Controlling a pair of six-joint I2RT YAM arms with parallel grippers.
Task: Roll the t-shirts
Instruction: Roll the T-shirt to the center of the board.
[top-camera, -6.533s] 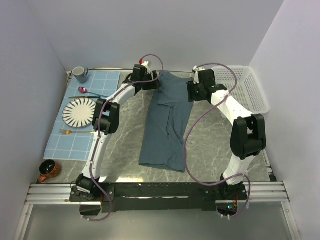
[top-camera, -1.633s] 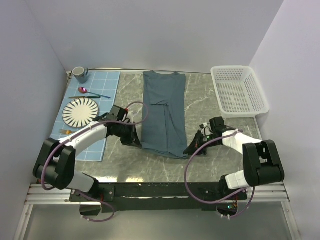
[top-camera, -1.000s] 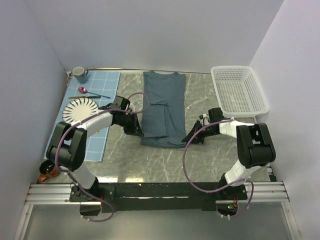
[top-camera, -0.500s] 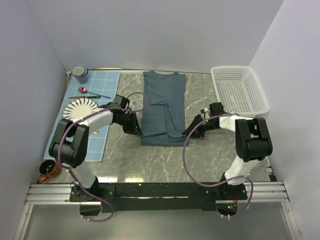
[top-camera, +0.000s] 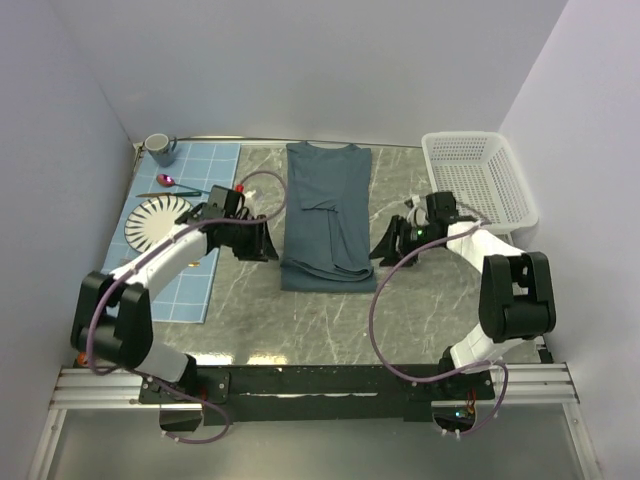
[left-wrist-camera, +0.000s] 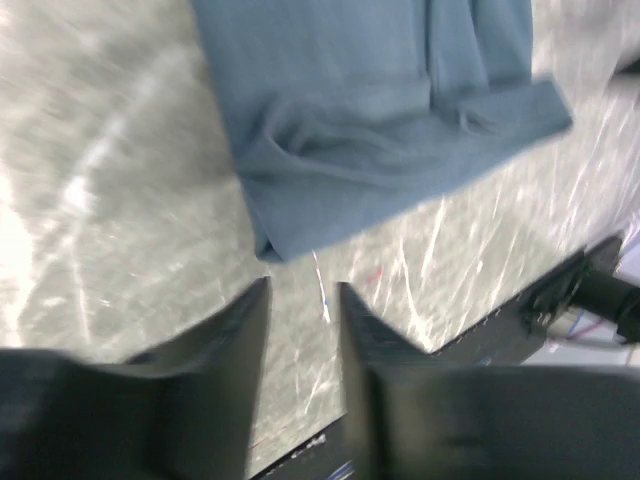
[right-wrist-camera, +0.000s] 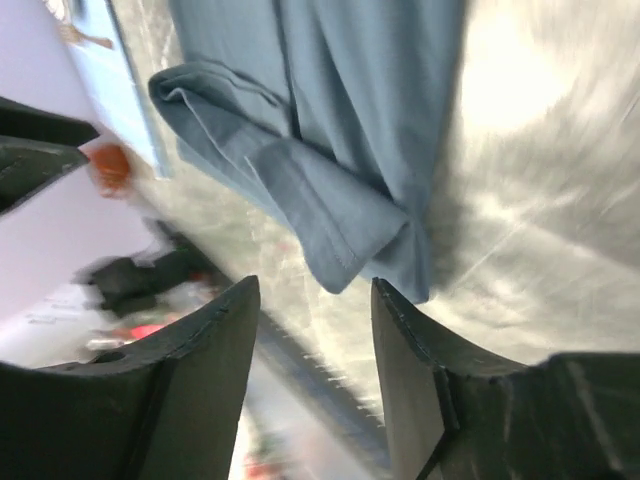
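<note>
One basket (top-camera: 480, 137) right, placemat (top-camera: 216, 160) left of t-shirt (top-camera: 325, 215)

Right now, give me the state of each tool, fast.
Left tool: open, holding nothing, clear of the t-shirt.
Right tool: open, holding nothing.

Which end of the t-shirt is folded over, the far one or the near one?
The near end of the t-shirt: its hem is doubled over on itself, while the far end lies flat.
</note>
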